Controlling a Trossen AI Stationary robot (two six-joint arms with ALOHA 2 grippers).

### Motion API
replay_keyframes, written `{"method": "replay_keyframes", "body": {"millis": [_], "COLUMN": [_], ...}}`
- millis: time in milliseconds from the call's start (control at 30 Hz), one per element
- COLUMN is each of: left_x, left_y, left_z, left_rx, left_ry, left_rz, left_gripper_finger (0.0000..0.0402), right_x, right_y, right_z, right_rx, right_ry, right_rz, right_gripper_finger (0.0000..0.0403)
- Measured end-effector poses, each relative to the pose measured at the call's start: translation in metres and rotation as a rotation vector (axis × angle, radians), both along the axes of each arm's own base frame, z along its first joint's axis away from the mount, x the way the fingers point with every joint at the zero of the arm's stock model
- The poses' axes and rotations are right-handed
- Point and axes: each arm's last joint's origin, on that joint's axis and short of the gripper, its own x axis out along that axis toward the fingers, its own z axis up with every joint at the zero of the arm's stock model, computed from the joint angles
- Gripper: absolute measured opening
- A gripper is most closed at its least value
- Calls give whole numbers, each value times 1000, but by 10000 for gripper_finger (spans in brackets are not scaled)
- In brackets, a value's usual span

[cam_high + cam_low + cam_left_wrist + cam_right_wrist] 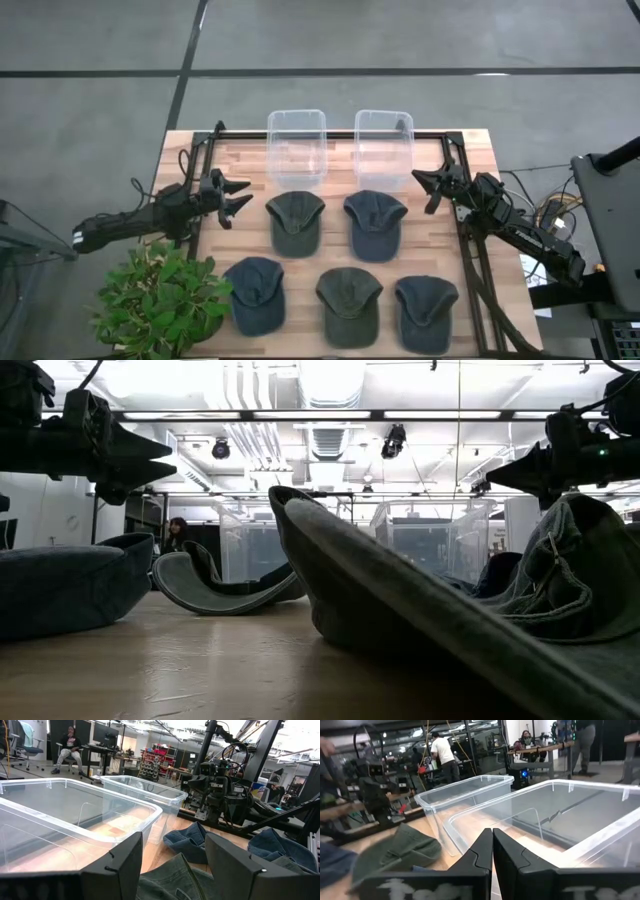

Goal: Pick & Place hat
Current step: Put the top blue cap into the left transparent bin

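My left hand (243,194), half open at frame left, faces the nearest hat (295,222), prob. for a grab, while right hand (422,183) waits pressed together by the bins (296,148).

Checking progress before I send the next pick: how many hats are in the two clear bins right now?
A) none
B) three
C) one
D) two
A: in the high view both bins, left and right, show only bare bottoms, while all five hats lie on the table, two in the back row and three in front.
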Motion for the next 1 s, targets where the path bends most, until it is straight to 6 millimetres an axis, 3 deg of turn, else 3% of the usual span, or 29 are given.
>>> {"method": "replay_keyframes", "body": {"millis": [267,467,633,833,1000], "left_x": [0,0,0,0,0], "left_y": [0,0,0,0,0], "left_z": [0,0,0,0,0], "left_rx": [3,1,13,14,12], "left_ry": [1,0,4,4,4], "left_rz": [0,0,0,0,0], "left_gripper_finger": [208,208,208,208,208], "right_x": [0,0,-9,-37,-57], "right_y": [0,4,14,35,48], "right_z": [0,15,55,108,138], "right_rx": [108,126,144,240,389], "right_ry": [-62,-204,-213,14,211], "right_rz": [12,154,213,208,187], "right_gripper_finger": [9,9,9,8,9]}}
